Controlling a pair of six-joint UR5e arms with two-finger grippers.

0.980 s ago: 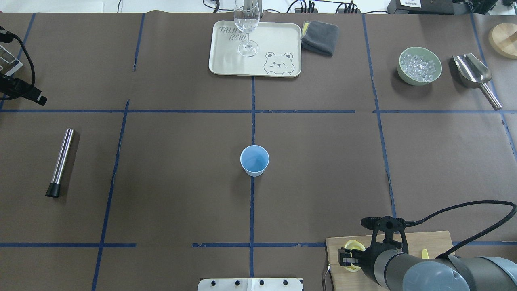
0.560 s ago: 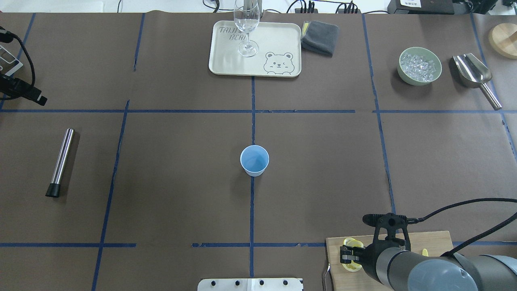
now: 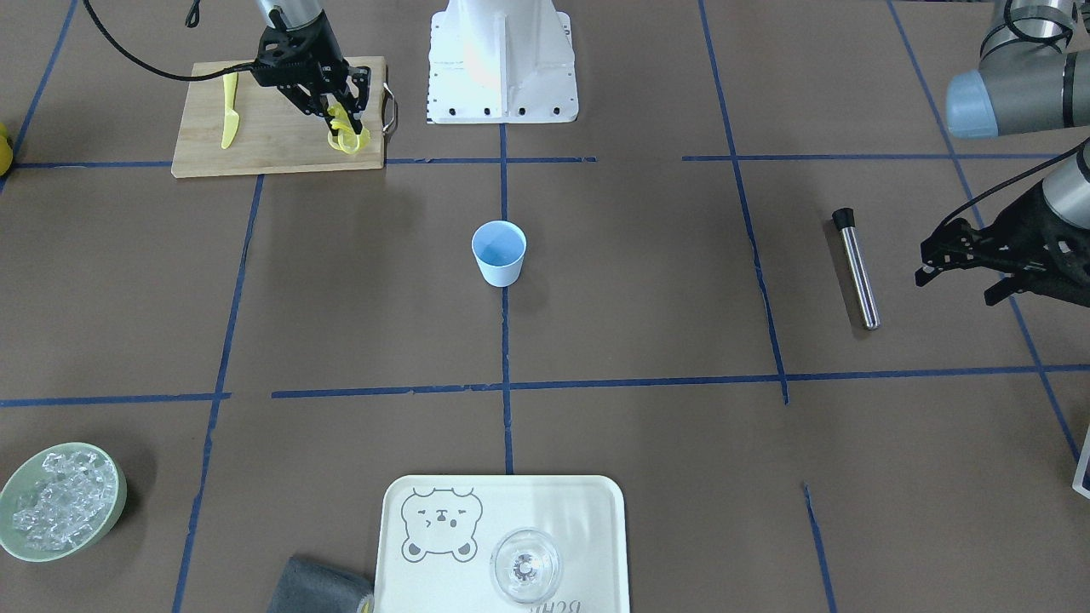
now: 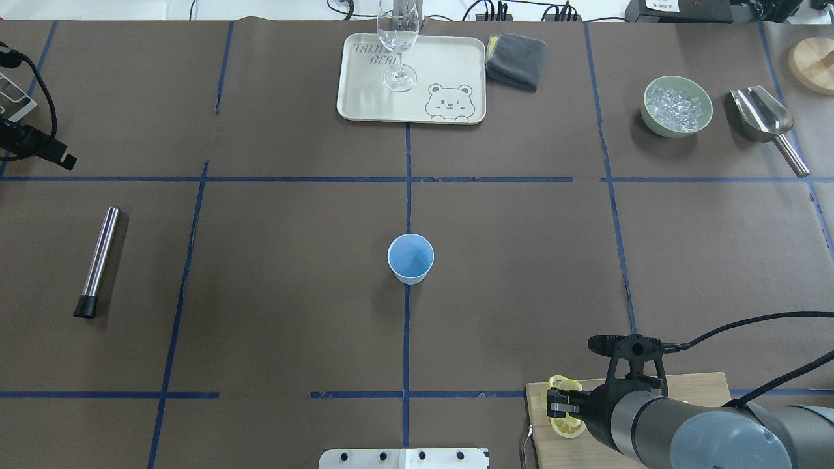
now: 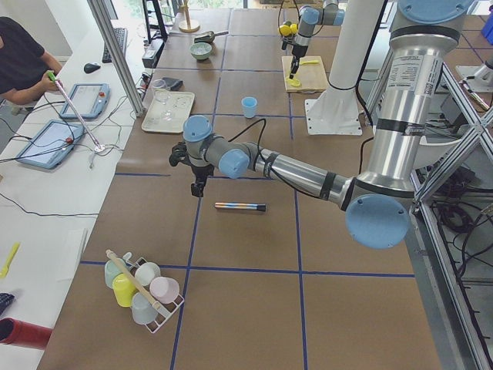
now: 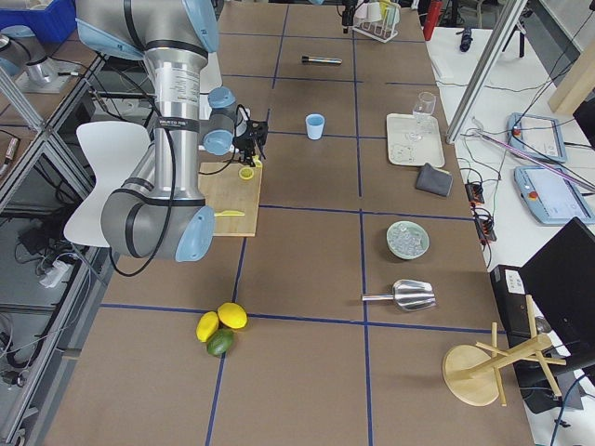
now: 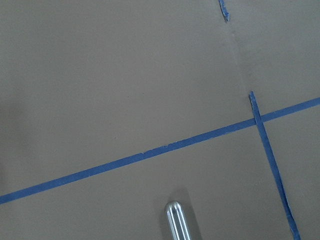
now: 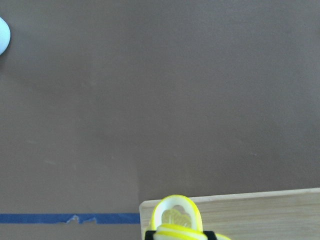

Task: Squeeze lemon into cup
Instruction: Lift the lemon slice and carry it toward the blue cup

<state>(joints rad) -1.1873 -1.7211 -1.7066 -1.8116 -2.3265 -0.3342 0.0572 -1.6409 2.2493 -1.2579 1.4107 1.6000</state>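
my right gripper [image 4: 555,405] is clamped across the lemon [image 4: 567,426], and the slice bulges out on both sides of the fingers. in the right wrist view its pale face stands up just ahead of the fingertips. the hand hangs over the corner of the board [image 4: 690,391], and i cannot tell whether the slice is clear of the wood. a knife [image 3: 228,119] lies on the board on the far side of the wrist. the cup [image 4: 410,257] stands upright, well apart from this hand, ahead of it and off to its left, out in the middle of the table.

my left gripper [image 3: 926,262] hovers high near a metal rod [image 4: 99,260], not touching it. i cannot tell whether its fingers are apart or together.
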